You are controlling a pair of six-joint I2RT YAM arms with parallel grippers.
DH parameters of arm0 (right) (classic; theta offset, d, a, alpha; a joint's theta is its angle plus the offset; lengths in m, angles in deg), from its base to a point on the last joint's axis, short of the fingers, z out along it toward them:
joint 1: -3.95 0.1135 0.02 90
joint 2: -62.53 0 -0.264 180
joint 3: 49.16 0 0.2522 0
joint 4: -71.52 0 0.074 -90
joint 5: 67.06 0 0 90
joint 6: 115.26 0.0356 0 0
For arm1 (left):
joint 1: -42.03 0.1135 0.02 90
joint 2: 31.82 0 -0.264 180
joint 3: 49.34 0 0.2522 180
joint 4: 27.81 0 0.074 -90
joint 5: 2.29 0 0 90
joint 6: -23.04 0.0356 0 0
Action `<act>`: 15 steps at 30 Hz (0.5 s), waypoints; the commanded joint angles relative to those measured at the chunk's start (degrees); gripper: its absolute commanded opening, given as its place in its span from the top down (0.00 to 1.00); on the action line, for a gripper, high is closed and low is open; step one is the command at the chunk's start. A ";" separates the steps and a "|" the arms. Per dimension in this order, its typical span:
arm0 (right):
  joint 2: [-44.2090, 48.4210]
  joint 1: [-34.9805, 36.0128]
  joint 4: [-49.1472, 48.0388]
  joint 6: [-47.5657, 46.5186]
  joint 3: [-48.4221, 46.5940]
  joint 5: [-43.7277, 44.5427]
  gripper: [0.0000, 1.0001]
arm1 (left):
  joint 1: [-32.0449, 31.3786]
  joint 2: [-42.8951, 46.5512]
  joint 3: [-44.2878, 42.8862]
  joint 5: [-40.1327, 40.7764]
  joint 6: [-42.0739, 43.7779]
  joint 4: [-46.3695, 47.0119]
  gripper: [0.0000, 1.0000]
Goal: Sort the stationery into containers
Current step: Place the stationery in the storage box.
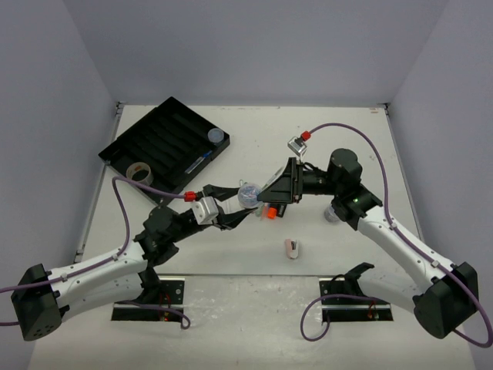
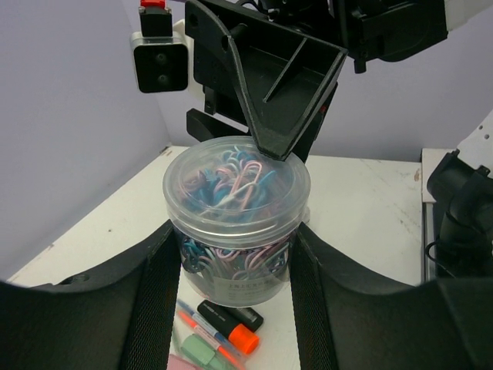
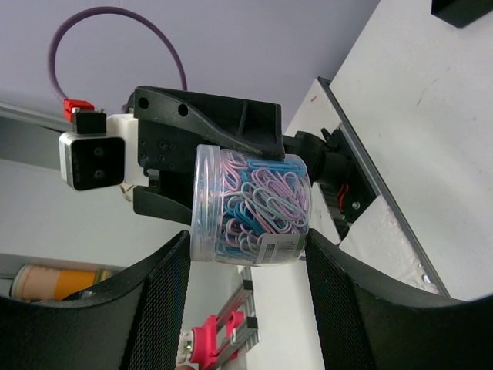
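Jar (image 2: 235, 223) of paper clips hangs in the air, clenched between the fingers (image 2: 154, 293) of the left claw (image 2: 233, 262), which press its round wall. The right claw (image 3: 248, 250) grips the jar too from the far side, one fingertip at the lid (image 2: 235, 181). I judge the jar light, stiff and smooth, so rather slippery. Better to hold it at mid-wall, since the lid may come off. Markers (image 2: 231, 324) lie below the left claw.

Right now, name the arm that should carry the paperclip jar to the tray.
Left, probably. The left end effector clasps the paperclip jar by its sides, and the black tray lies on that arm's side.
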 commanded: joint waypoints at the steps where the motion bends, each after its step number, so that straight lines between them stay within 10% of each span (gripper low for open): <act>1: -0.65 2.96 3.78 -4.69 -2.73 1.45 1.00 | -0.21 -1.04 -4.48 1.91 2.21 -4.00 0.49; 15: 1.13 2.96 13.66 -10.38 -5.30 9.11 1.00 | -0.26 -3.16 -8.97 1.38 3.75 -11.82 0.22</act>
